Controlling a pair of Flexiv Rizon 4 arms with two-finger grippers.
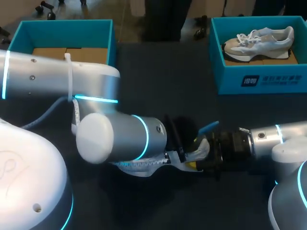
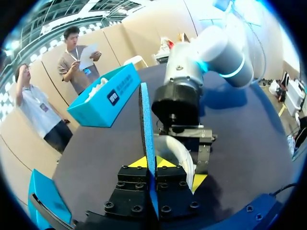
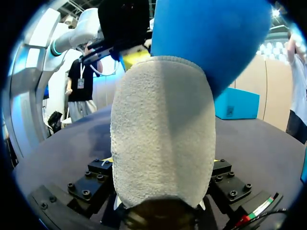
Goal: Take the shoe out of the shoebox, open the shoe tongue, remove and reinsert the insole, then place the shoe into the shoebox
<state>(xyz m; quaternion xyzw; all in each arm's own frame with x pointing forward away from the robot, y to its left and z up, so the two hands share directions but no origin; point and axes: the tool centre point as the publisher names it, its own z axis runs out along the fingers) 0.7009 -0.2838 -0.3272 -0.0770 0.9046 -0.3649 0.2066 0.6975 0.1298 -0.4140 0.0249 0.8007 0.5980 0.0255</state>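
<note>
Pinching a blue insole (image 2: 146,120) edge-on between pressed-together yellow tips: left gripper (image 2: 153,163), near the middle of the table (image 1: 144,96); right gripper (image 1: 204,158) facing it, closed on a white shoe (image 3: 163,134) from both sides, padded heel collar toward its wrist; insole passing just over that collar; second sneaker (image 1: 259,42) lying in the teal shoebox (image 1: 259,79) at the table's far right corner; another teal shoebox (image 1: 62,29) at the far left corner, cardboard inside.

There's the shoe (image 1: 199,152) in the middle of the bench (image 1: 158,76), insole (image 2: 146,124) up on edge just beside it. Far behind the shoe on the right, a box (image 1: 259,79) with a second shoe (image 1: 259,42) inside; far behind-left, another box (image 1: 24,36).
</note>
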